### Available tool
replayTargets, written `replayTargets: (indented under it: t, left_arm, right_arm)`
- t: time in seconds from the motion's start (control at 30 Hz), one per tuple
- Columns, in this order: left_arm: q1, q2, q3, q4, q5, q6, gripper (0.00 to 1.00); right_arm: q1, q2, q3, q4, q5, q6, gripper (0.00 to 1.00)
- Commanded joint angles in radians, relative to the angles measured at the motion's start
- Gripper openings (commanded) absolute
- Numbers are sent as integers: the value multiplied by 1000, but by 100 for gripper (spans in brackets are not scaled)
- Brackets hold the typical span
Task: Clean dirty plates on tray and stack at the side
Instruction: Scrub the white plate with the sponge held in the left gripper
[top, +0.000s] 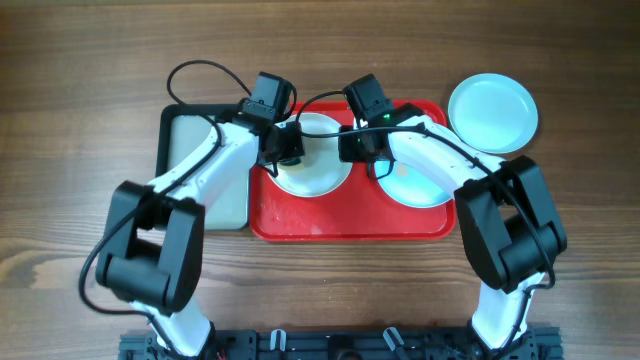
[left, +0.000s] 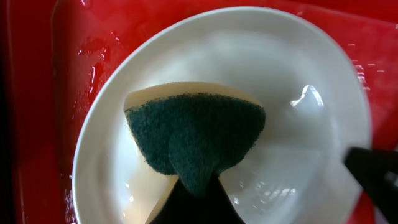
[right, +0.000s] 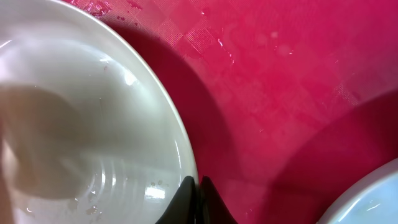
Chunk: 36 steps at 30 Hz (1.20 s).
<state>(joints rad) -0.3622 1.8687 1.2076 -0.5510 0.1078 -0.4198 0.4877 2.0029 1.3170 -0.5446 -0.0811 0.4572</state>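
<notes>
**Sponge (left: 196, 140) on the white plate (left: 298, 74), rim pinched**

Sponge first: it fills the middle of my left wrist view, green scouring face toward the camera and a pale yellow layer showing behind it. My left gripper (left: 194, 193) has its jaws closed tight on it at 6 o'clock. It sits over the well of the white plate; I cannot tell whether it presses on the surface.

My right gripper (right: 198, 198) is narrowed onto that same plate's rim, with one finger inside the lip and one outside. From overhead, this grip is at the plate's 3 o'clock edge. Droplets and a wet sheen show inside the plate.

The white plate lies in the left half of the red tray (top: 300, 220), whose floor glistens with water. At 3 o'clock from it, also on the tray, lies a pale blue plate (top: 425, 190), partly under my right arm. A second blue plate (top: 492, 112) rests on the wooden table (top: 80, 80), just off the tray's corner at 1 o'clock. At 9 o'clock, a black-rimmed tray (top: 180, 140) sits just beside the red one.
</notes>
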Motion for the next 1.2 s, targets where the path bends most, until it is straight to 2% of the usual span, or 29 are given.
replayTargets:
  t: [0.0, 0.1, 0.27, 0.4, 0.47, 0.6, 0.73, 0.83, 0.93, 1.17]
  left_arm:
    - [0, 59, 5, 16, -30, 18, 4]
    - [5, 97, 5, 10, -5, -11, 4]
    - [38, 117, 7, -39, 287, -6, 4]
    - [87, 112, 42, -172, 415, -4, 4]
    - [96, 95, 58, -183, 458, 24, 4]
    - [96, 13, 92, -163, 436, 23, 4]
    - [96, -62, 103, -170, 214, -8, 4]
    - [96, -61, 101, -205, 114, -15, 4]
    - [94, -37, 94, -229, 108, -15, 4]
    - [84, 48, 53, -166, 142, -14, 4]
  right_arm:
    - [2, -21, 6, 1, 7, 14, 4]
    - [2, -21, 6, 0, 7, 13, 4]
    - [2, -21, 6, 1, 7, 14, 4]
    - [2, -21, 6, 1, 7, 14, 4]
    - [2, -21, 6, 1, 7, 14, 4]
    - [2, -21, 6, 1, 7, 13, 4]
    - [2, -21, 6, 1, 7, 13, 4]
    - [2, -21, 6, 1, 7, 14, 4]
    - [2, -21, 6, 1, 7, 13, 4]
    - [2, -21, 6, 0, 7, 13, 4]
